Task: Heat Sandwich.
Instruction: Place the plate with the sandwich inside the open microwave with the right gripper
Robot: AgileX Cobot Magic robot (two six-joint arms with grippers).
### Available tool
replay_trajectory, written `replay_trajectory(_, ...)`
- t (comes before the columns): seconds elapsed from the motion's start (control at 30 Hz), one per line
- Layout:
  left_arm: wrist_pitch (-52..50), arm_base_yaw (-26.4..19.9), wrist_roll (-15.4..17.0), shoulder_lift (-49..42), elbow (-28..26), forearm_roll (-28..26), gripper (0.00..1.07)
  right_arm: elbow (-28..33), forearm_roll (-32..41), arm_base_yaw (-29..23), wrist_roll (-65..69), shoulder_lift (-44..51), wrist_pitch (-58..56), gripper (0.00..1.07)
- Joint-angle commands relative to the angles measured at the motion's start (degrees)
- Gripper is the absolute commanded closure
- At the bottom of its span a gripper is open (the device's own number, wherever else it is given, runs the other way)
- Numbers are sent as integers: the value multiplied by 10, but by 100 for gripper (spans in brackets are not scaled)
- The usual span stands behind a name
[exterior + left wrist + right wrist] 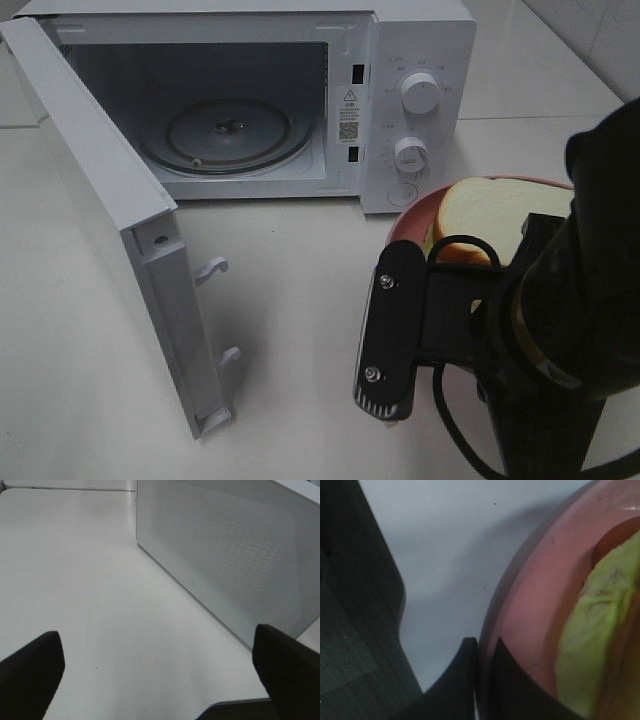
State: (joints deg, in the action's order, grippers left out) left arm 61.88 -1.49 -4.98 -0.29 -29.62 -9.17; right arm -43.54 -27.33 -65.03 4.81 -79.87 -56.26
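Our right gripper (481, 680) clamps the rim of the round pink plate (530, 605); our left gripper (160, 680) stands apart. With the door (90, 170) open, we judge loading remains: the white-bread sandwich (490, 212) waits at four o'clock of the white microwave (420, 40).

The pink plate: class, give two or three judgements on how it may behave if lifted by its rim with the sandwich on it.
Gripped at one edge by the right gripper, the plate will probably tilt. Its smooth rim looks slippery in a narrow pinch. The thick sandwich sits loose, so it may slide.
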Motion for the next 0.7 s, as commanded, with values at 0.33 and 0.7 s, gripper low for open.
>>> replay_trajectory(0.33,-6,2,1,-10,2,-7,10,2,-22,-3,-178,6,22,107)
replay_trajectory(0.7,-6,2,1,-10,2,-7,10,1,-24,41,-250,6,77,106)
